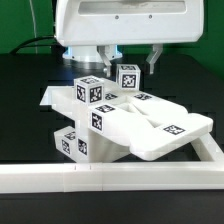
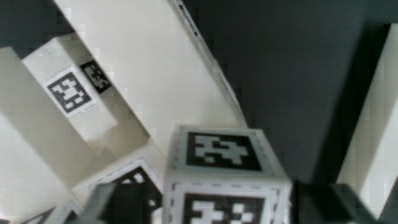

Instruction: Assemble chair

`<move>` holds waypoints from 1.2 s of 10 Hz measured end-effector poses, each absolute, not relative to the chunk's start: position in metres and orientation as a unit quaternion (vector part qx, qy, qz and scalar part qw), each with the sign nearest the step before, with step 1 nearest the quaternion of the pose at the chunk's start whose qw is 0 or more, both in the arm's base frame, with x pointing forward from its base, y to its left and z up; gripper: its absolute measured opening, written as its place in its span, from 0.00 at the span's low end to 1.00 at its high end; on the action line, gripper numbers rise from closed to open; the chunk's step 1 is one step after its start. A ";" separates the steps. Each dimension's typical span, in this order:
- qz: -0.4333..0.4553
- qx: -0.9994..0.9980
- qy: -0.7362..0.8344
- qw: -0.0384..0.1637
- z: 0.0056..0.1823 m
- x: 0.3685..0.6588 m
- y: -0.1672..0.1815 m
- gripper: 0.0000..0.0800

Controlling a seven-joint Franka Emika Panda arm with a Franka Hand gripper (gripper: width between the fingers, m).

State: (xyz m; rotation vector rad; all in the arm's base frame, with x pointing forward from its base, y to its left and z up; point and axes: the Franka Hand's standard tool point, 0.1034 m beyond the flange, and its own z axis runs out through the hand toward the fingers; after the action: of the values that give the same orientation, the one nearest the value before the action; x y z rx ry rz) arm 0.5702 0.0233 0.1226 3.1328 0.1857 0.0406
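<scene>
The partly built chair sits in the middle of the exterior view on a black table, a cluster of glossy white blocky pieces carrying black-and-white square tags. Its tray-like seat reaches toward the right of the frame, and stubby tagged bars stack up at centre left. A small upright tagged block stands at the top of the cluster, directly under the gripper, whose white body fills the upper centre. Grey fingers come down on either side of that block, close against it, but whether they truly pinch it cannot be told. A long white rail runs across the lower frame in front of the chair and turns up along the right edge. In the wrist view the tagged block fills the lower centre, with a long white bar slanting behind it.
</scene>
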 end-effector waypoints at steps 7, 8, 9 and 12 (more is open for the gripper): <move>0.013 1.000 -0.005 0.000 0.123 0.570 0.023 0.36; 0.013 1.000 -0.029 -0.001 0.123 0.570 0.023 0.36; 0.013 0.998 -0.066 -0.001 0.123 0.570 0.023 0.36; 0.018 0.981 -0.192 -0.015 0.122 0.571 0.022 0.36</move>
State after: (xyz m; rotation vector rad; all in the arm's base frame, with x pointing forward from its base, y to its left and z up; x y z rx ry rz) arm 0.5715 0.0221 0.1224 3.1119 -0.6087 0.0559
